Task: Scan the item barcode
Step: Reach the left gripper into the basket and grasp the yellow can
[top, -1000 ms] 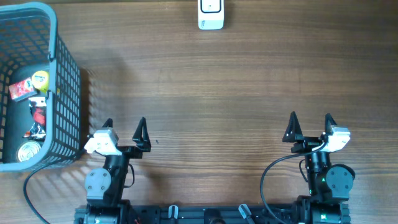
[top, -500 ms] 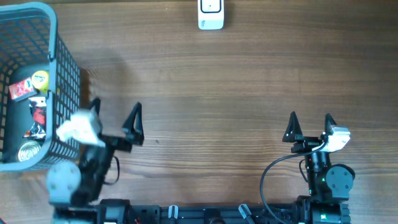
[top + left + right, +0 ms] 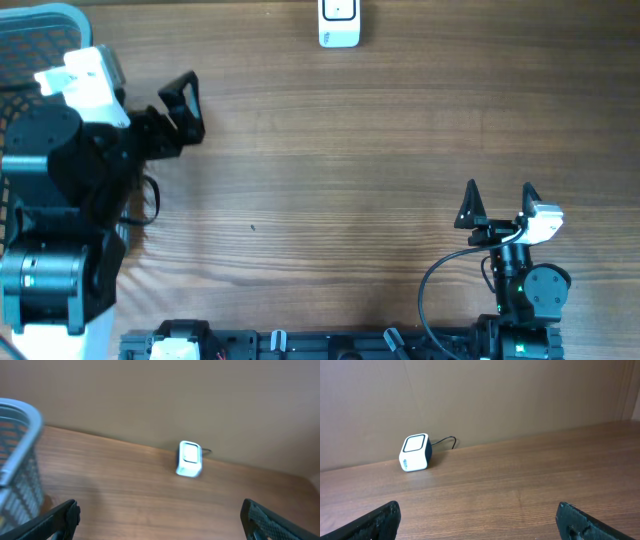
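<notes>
Black left fingers (image 3: 185, 100) gape wide, empty, near the blue plastic mesh basket (image 3: 40, 12), whose inside the arm hides; right fingers (image 3: 468, 210), equally spread and empty, and the white cube scanner (image 3: 339, 24) lie well apart from it.

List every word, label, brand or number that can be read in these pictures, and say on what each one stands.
None can be read.
White scanner: a small bluish mark low on its side, too small to read.
Basket: mostly hidden under the left arm and blurred in the left wrist view, so no item label shows.
</notes>
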Available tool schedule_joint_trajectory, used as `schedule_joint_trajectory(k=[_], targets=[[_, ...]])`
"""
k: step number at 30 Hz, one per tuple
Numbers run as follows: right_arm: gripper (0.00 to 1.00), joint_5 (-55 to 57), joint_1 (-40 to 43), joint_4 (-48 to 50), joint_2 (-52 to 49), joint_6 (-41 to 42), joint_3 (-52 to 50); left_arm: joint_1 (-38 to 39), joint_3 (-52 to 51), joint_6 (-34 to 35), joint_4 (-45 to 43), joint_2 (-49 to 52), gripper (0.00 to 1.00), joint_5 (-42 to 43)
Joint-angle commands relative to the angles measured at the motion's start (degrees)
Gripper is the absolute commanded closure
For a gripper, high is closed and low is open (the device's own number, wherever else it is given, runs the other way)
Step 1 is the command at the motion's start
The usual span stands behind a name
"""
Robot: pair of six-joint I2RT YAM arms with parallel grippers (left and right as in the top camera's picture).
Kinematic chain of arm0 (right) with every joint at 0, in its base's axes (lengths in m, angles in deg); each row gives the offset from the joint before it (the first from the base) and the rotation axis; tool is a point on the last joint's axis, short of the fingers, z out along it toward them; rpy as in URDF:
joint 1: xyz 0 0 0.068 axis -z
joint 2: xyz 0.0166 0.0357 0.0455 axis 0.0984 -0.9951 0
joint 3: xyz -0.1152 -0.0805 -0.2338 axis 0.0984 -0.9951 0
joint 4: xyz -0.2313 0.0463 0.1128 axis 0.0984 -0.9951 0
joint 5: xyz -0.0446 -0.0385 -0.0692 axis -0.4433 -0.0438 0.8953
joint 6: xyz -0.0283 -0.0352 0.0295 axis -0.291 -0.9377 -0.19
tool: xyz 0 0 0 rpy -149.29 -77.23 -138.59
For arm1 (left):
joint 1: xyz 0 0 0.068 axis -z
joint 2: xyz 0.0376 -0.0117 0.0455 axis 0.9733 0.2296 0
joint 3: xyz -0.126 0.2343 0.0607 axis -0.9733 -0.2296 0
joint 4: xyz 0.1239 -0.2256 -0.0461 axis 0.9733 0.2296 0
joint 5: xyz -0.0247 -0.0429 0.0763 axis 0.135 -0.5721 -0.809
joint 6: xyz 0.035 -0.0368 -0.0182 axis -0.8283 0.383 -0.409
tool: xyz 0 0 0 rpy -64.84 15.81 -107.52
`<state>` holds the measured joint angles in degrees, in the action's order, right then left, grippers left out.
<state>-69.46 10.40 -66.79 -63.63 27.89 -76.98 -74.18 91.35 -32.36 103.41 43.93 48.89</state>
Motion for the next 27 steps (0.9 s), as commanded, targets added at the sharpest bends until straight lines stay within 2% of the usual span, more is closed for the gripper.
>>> schedule_joint_trajectory(k=[1,4,9,14,16,22,27], targets=[[0.0,0.0,-0.3,0.2,-0.1,0.4,-0.1,-3.7,1.7,-0.7,-1.0,1.8,0.0,-9.8],[0.0,0.0,-0.3,0.2,-0.1,0.4,-0.1,-9.2,3.6,-1.3,-0.4,4.3,0.0,-9.9],[0.0,0.0,-0.3,0.2,-0.1,0.4,-0.1,-20.8,10.0,6.6,1.2,9.6,0.0,-9.3],[0.0,0.0,-0.3,0.2,-0.1,0.4,-0.1,-29.1,10.7,7.3,0.0,10.2,0.0,3.2],[0.0,0.0,-0.3,0.2,-0.1,0.4,-0.1,-31.0,10.7,7.3,0.1,10.2,0.0,6.4],[0.0,0.0,-0.3,0.2,-0.1,0.4,-0.1,-31.7,10.6,7.3,4.3,10.4,0.0,6.6],[0.0,0.0,-0.3,0.2,-0.1,0.4,-0.1,-32.2,10.7,11.2,0.0,13.7,0.0,0.3]])
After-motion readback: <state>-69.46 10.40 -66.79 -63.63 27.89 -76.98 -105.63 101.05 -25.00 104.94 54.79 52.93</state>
